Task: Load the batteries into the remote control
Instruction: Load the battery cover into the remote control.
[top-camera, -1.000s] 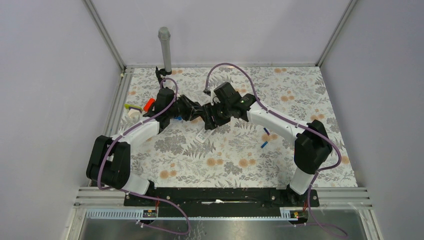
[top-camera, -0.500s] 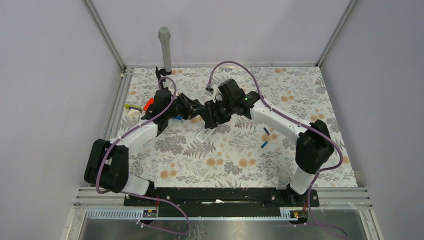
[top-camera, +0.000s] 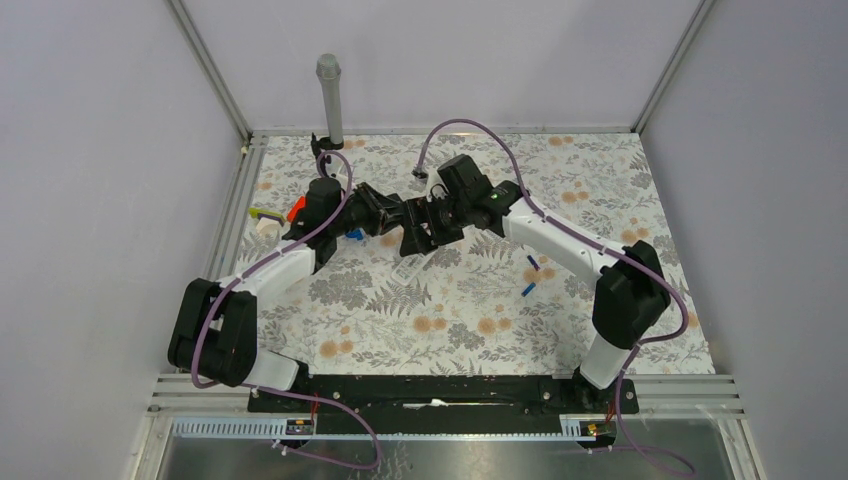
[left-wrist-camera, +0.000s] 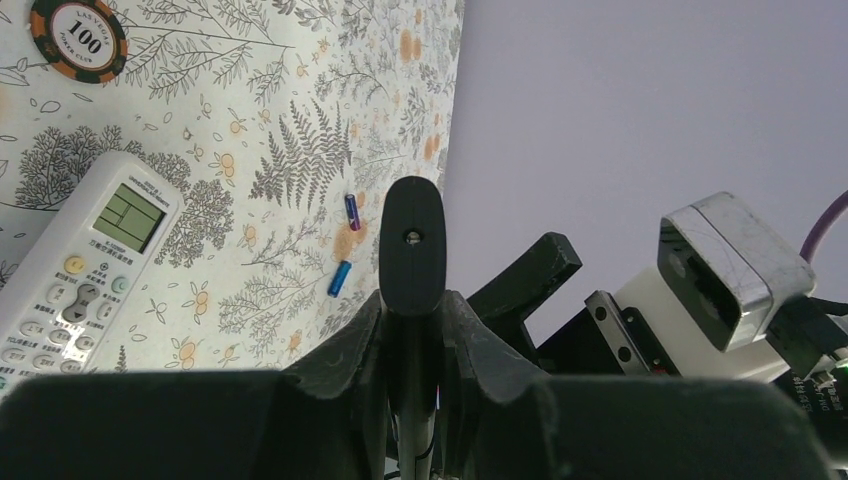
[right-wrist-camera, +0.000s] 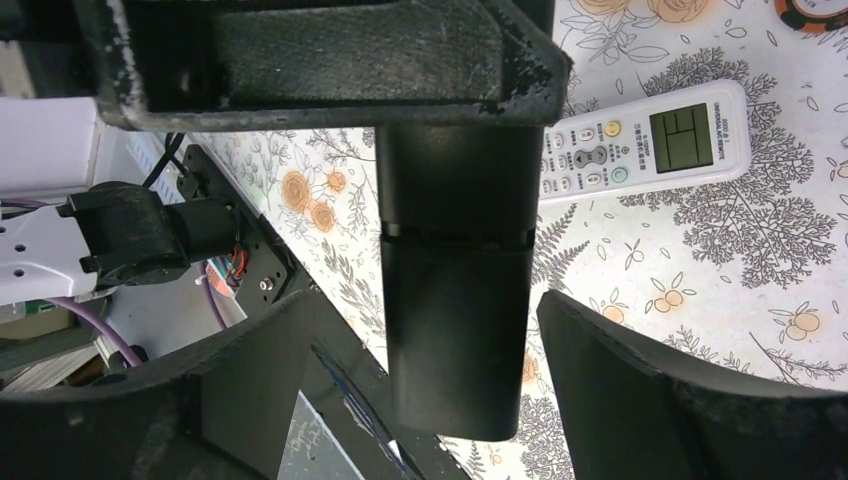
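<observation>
From above, my left hand (top-camera: 388, 216) and right hand (top-camera: 428, 220) meet over the middle of the worktop (top-camera: 620, 200), raised off it. I judge this is so that one can steady the piece while the other works on it. Two batteries (top-camera: 533, 264) lie loose beside my right forearm, near each other and well apart from both hands. One white remote (top-camera: 408, 270) lies flat just below the hands. At the left edge sits one orange-red piece (top-camera: 297, 208) with a yellow-green bit. A blue speck under my left arm is too small to name.

In the left wrist view, my left hand is clamped on one slim black remote (left-wrist-camera: 413, 240), seen edge-on and reaching out past the fingers. I judge it is held this way to turn its back toward my right hand. Past it lie the same two batteries, the white remote face up, and one chip (left-wrist-camera: 78, 38).

In the right wrist view, the black remote hangs between my right fingers (right-wrist-camera: 660, 400), which stand apart on either side and touch neither edge. A seam crosses the remote, which I take for the edge of the battery cover. Getting that cover off looks like the step in hand, and no battery is loaded yet. The white remote lies beyond, buttons up. That makes two remotes, two batteries and one chip.
</observation>
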